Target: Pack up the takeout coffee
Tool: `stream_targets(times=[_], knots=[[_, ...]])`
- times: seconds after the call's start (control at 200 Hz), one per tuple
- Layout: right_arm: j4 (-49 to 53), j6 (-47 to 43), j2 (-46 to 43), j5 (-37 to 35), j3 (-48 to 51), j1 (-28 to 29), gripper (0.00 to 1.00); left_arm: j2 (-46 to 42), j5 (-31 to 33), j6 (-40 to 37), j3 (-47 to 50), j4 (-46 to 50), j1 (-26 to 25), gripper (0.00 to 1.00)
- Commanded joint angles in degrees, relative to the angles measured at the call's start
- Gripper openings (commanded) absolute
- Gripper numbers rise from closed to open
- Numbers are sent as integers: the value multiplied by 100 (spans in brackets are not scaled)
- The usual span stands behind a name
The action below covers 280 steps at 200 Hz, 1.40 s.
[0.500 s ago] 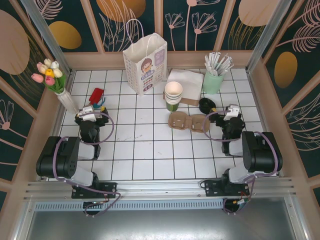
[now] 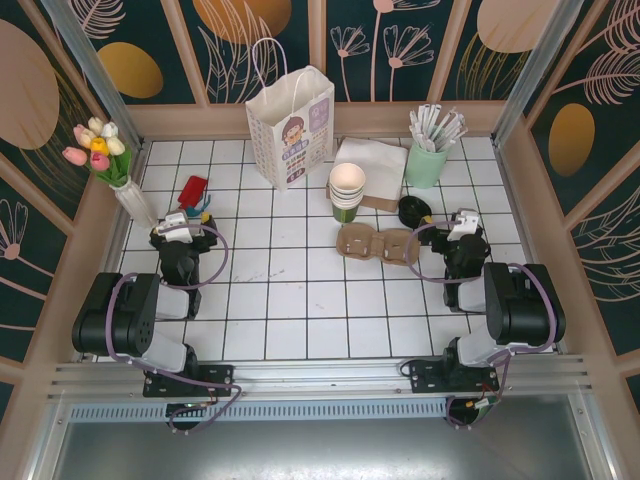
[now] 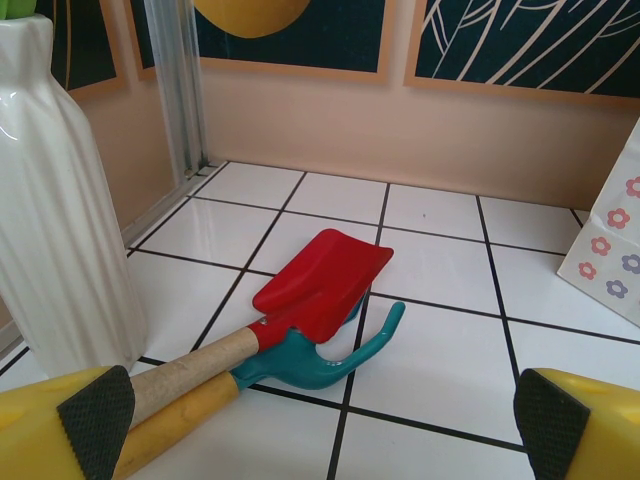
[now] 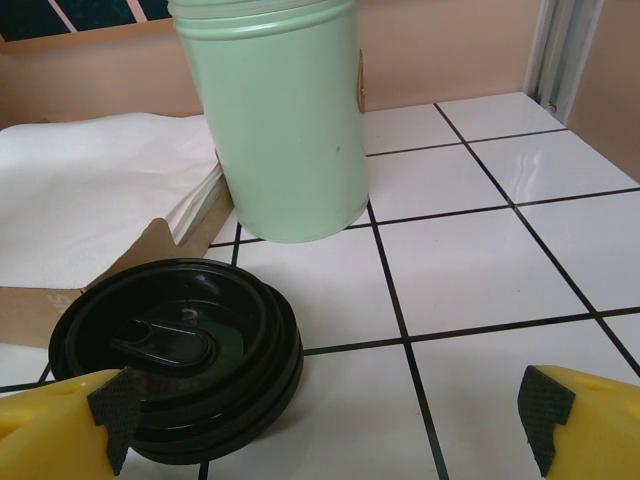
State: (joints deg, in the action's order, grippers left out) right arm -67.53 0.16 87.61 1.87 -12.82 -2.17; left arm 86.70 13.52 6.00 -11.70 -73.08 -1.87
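The takeout coffee [image 2: 347, 190], a stack of paper cups, the lowest showing green, stands upright mid-table behind a brown cardboard cup carrier [image 2: 378, 244]. The white paper bag [image 2: 290, 125] stands upright at the back, left of the cups; its corner [image 3: 610, 250] shows at the right of the left wrist view. My left gripper [image 2: 183, 228] [image 3: 325, 420] is open at the left, far from the cups, facing toy garden tools. My right gripper [image 2: 462, 225] [image 4: 330, 415] is open at the right, just in front of a stack of black lids [image 4: 175, 350], holding nothing.
A mint-green pot of wrapped straws [image 2: 428, 160] [image 4: 280, 110] stands at the back right beside white napkins [image 2: 370, 160] [image 4: 100, 190]. The black lids [image 2: 413, 210] lie near the carrier. A red trowel [image 3: 320, 285] and teal rake [image 3: 320, 355] lie beside a white vase [image 3: 60, 200] [image 2: 130, 195].
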Motion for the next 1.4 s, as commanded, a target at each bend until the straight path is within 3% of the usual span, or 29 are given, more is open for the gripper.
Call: stream_targets(times=[0.0,0.315,0.395,0.46,0.55,0.706,0.886,0.951,1.106,1.256,1.396], knots=[[-279,80,63,146,-110,-44,99,64,19,-61,-104,-172,36,99],[-321,108,56,252,-84,-92,99,37,13,-80,-74,-218,37,99],[-333,114,58,253,-86,-98,99,-95,-269,-196,-190,74,36,99],[-161,136,-66,205,-132,-100,99,-386,-271,-180,-430,790,30,99],[373,66,-476,295,-240,-90,99,-839,312,149,-925,2123,31,99],[1842,97,-1408,302,-756,54,99,-1521,982,1151,-1636,3863,-72,99],[4103,1346,-2021,201,-1932,248,99,-2076,1670,1986,-2366,5354,-719,99],[4638,1816,-2075,395,-2289,390,99,-2184,1475,2394,-2656,5891,-923,99],[4972,2135,-1987,1046,-2783,1070,99,-2254,234,3240,-2976,6683,-956,99],[6260,2051,-1197,1034,-3997,1579,99,-2082,-444,3145,-2969,6757,-952,99],[7312,1795,-292,688,-5208,1978,99,-1778,-703,3377,-3057,6899,-956,99]])
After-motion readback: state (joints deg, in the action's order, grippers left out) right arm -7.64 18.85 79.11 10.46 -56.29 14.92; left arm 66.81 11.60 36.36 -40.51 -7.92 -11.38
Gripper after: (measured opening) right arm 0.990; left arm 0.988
